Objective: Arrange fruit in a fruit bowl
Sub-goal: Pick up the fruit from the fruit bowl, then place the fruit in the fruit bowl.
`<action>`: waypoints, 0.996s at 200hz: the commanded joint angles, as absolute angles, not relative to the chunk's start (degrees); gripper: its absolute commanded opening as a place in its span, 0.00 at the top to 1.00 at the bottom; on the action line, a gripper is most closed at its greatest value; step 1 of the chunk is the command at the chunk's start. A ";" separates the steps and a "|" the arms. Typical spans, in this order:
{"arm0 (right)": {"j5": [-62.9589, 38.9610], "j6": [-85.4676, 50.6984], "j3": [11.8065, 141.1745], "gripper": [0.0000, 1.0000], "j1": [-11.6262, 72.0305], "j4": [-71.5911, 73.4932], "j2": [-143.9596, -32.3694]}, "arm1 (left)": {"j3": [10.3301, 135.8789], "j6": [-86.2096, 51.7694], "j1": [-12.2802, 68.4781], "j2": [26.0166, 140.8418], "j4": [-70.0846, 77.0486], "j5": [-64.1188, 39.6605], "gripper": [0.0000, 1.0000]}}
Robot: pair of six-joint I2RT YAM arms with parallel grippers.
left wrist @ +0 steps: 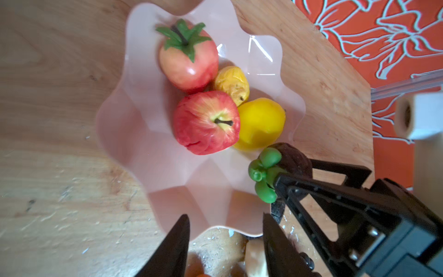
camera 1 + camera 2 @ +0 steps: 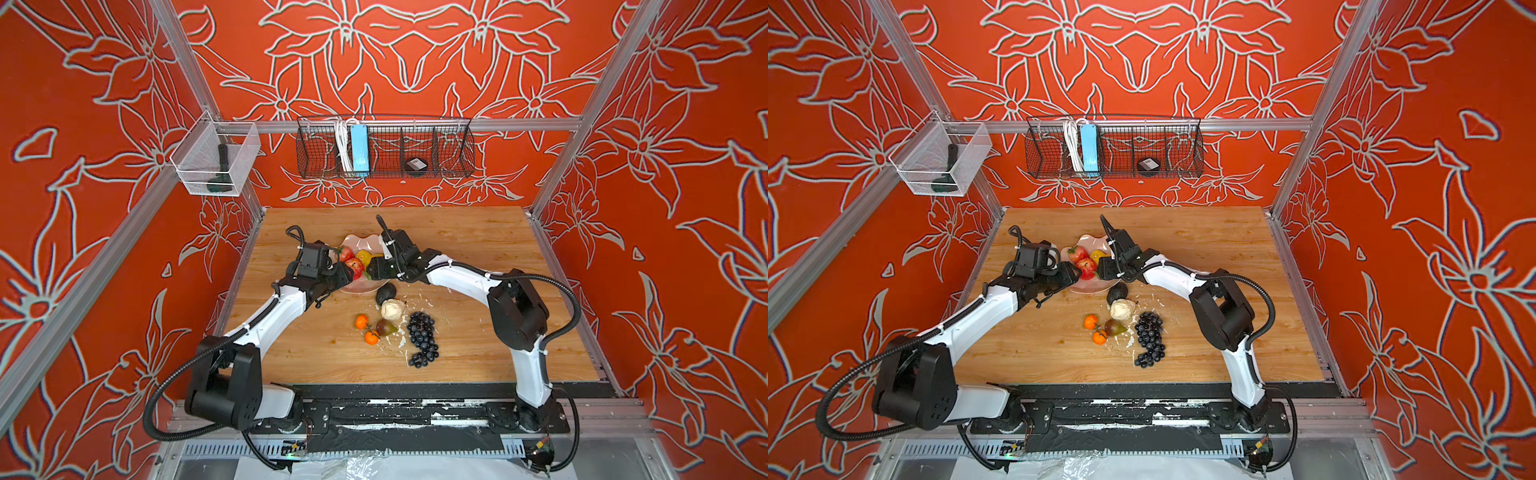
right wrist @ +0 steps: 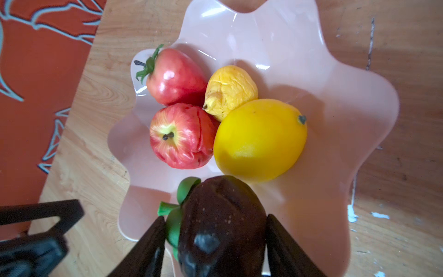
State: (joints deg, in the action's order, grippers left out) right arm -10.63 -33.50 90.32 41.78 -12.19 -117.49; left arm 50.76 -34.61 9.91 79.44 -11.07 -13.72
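Pink scalloped bowl (image 1: 134,148), partly filled
Apple (image 1: 206,122), strawberry (image 1: 189,64), lemon (image 1: 261,122), wrinkled yellow fruit (image 1: 231,84) inside; dark leafy fruit (image 3: 223,203) held over its rim; avocado (image 2: 385,294), oranges (image 2: 362,321), grapes (image 2: 422,338) on the surface (image 2: 478,249).

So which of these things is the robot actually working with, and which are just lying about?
Part of the job: pink bowl and the fruit in it, dark fruit in the right gripper, avocado, cream lump, oranges, pear, grape bunch.

Just lying about: black wire basket, blue power strip, white mesh basket.
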 commanded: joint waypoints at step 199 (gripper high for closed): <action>-19.76 -41.32 84.01 0.39 41.96 -0.62 -112.41 | 53.22 -37.24 9.40 84.61 -7.31 -20.28 0.80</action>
